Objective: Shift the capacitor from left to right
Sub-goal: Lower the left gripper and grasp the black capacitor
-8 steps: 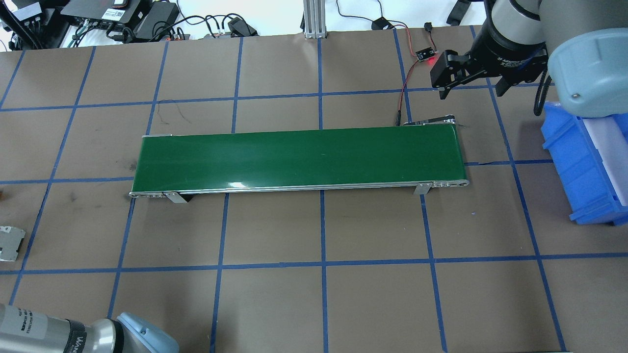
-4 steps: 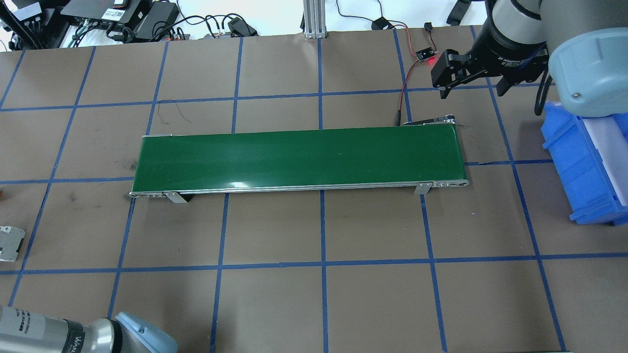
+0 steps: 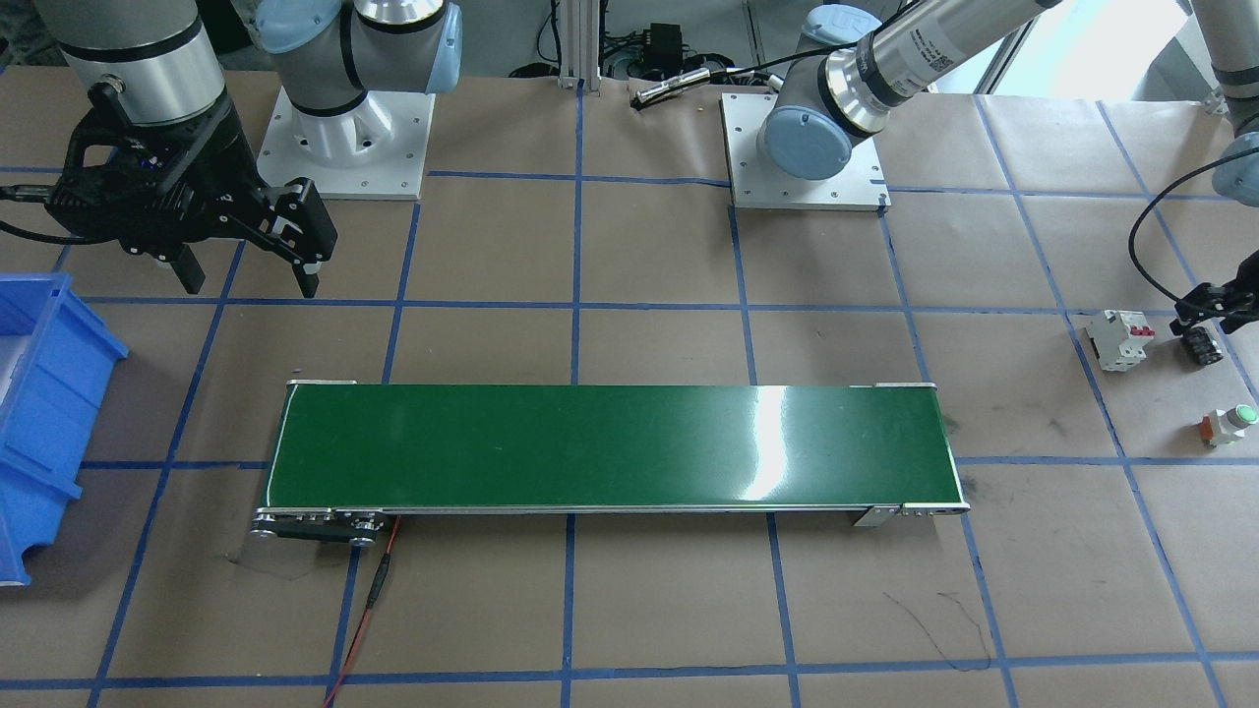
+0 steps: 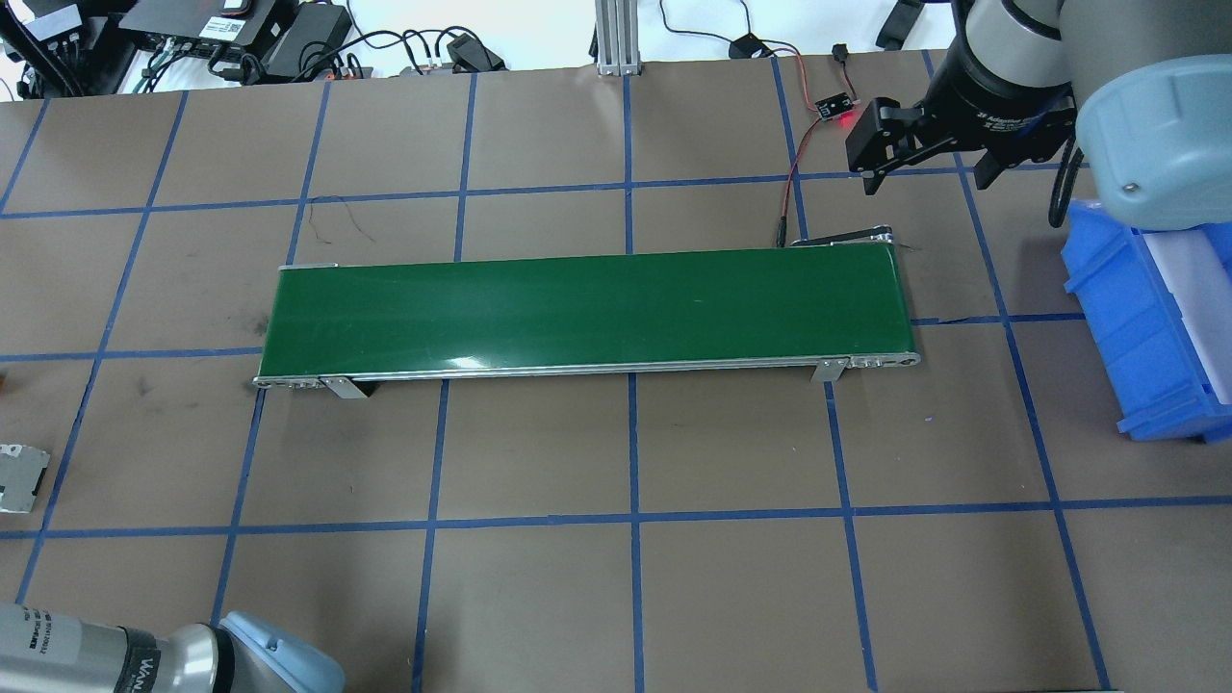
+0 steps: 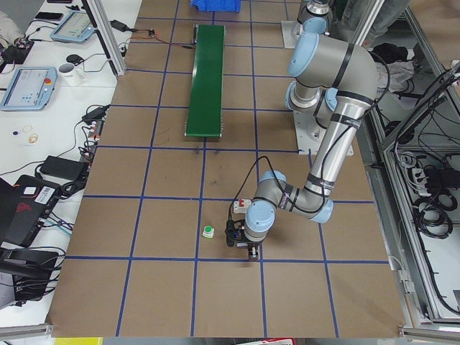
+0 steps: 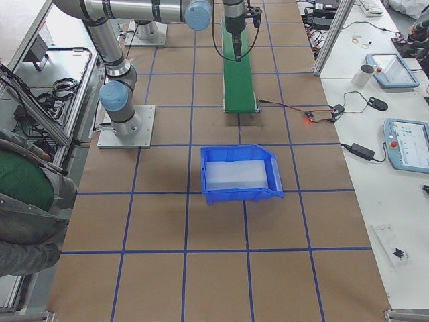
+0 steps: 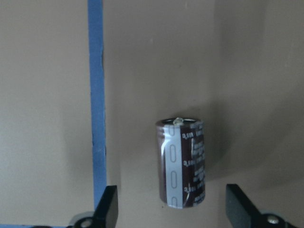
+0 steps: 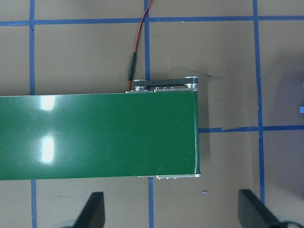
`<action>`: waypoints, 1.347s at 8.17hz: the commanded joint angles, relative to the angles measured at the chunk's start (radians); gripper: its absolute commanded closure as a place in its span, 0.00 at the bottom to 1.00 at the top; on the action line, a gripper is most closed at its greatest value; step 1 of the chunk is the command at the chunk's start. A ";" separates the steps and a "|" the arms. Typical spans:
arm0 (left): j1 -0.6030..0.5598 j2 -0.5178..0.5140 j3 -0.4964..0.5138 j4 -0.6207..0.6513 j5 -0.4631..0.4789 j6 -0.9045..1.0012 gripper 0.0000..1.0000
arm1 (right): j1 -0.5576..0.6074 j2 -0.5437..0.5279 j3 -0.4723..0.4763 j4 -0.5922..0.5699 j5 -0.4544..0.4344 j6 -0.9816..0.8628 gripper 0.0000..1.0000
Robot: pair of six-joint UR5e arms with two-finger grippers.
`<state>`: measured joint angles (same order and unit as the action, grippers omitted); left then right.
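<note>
The capacitor (image 7: 183, 164) is a small dark cylinder with a silvery stripe. It lies on the brown paper next to a blue tape line. My left gripper (image 7: 173, 211) is open, with its fingertips (image 7: 108, 206) on either side of the capacitor's near end, apart from it. In the front-facing view the capacitor (image 3: 1202, 346) sits at the far right, just under the left gripper (image 3: 1215, 303). My right gripper (image 4: 924, 159) is open and empty. It hangs above the table behind the right end of the green conveyor belt (image 4: 587, 313).
A white breaker with red switches (image 3: 1119, 339) and a green-capped button (image 3: 1229, 423) lie near the capacitor. A blue bin (image 4: 1145, 327) stands past the conveyor's right end. A red wire and a small lit board (image 4: 835, 108) lie behind the belt.
The left arm's elbow at the overhead view's lower left has shifted slightly left. The right gripper has barely moved.
</note>
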<state>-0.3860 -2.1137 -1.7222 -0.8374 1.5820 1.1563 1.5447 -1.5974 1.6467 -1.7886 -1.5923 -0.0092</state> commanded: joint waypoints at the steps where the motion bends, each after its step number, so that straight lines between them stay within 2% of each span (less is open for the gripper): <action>1: 0.001 -0.003 0.000 0.003 -0.001 0.000 0.20 | 0.000 -0.001 -0.001 0.000 0.000 -0.002 0.00; 3: 0.001 -0.008 0.000 0.004 -0.005 0.000 0.27 | 0.000 0.000 -0.001 0.000 0.000 -0.002 0.00; 11: 0.006 -0.008 0.000 0.008 -0.050 0.016 0.26 | 0.000 0.000 -0.001 0.000 0.000 -0.003 0.00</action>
<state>-0.3805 -2.1221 -1.7226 -0.8299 1.5353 1.1752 1.5447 -1.5969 1.6460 -1.7886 -1.5923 -0.0121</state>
